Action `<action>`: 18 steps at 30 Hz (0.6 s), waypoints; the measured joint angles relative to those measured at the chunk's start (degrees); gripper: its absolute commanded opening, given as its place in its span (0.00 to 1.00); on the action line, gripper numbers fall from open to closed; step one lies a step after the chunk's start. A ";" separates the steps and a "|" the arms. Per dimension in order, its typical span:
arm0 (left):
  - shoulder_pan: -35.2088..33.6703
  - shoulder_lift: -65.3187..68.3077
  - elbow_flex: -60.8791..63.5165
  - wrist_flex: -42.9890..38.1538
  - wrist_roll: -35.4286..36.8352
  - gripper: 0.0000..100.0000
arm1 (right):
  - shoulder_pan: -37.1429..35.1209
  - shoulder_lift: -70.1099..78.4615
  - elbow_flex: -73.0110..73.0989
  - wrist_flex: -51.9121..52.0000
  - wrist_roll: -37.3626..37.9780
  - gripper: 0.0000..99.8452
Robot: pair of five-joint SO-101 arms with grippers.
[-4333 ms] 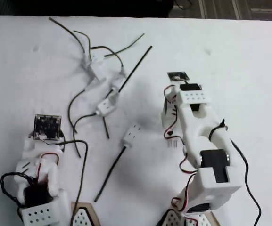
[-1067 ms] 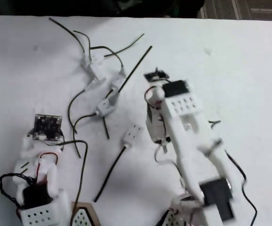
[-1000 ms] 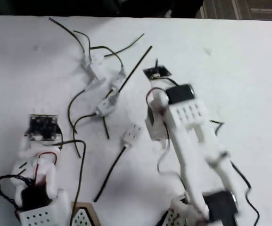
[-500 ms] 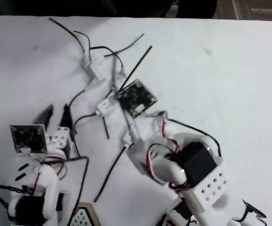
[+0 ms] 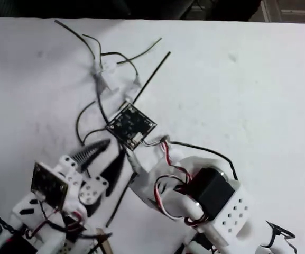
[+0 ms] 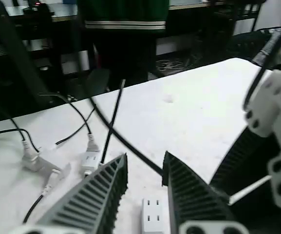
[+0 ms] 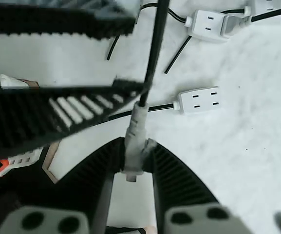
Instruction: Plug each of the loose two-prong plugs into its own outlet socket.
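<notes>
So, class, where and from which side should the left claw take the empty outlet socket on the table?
Grip the outlet socket across its two long side walls, near the cord end, coming down from above with the open left claw. It lies flat, slots up, so that probably leaves the slots free for the plug.

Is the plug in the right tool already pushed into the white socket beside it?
No, the plug sits pinched in the right tool, apart from the white socket, whose slots lie empty.
</notes>
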 measured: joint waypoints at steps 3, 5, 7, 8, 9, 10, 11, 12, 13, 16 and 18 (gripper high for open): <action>4.75 0.00 -0.79 1.14 0.00 0.11 | -0.09 0.00 0.00 0.00 0.00 0.02; 5.98 0.00 -0.79 1.41 -2.02 0.05 | -0.09 0.00 0.00 0.00 0.00 0.02; 6.51 0.00 -0.79 2.29 -4.84 0.02 | -0.09 0.00 0.00 0.00 0.00 0.02; 6.51 0.00 -0.79 2.46 -6.07 0.03 | -0.18 0.00 0.00 0.00 0.00 0.02; 6.51 0.00 -1.05 2.73 -7.30 0.03 | -0.18 0.00 0.00 0.00 0.00 0.02; 6.51 0.00 -1.76 3.34 -8.44 0.02 | -0.09 0.00 0.00 0.00 0.00 0.02; 6.42 0.00 -2.73 4.13 -9.23 0.02 | -0.09 0.00 0.00 0.00 0.00 0.02; 6.07 0.00 -3.60 4.75 -9.58 0.02 | -0.09 0.00 0.00 0.00 0.00 0.02; 4.75 0.00 -4.57 5.19 -9.93 0.02 | -0.18 0.00 0.00 0.00 0.00 0.02; -1.23 0.00 -6.86 5.80 -10.11 0.02 | 0.18 -0.35 0.00 0.00 0.00 0.02; -6.07 0.00 -7.38 5.80 -10.11 0.02 | 0.70 -2.20 0.00 0.00 0.00 0.02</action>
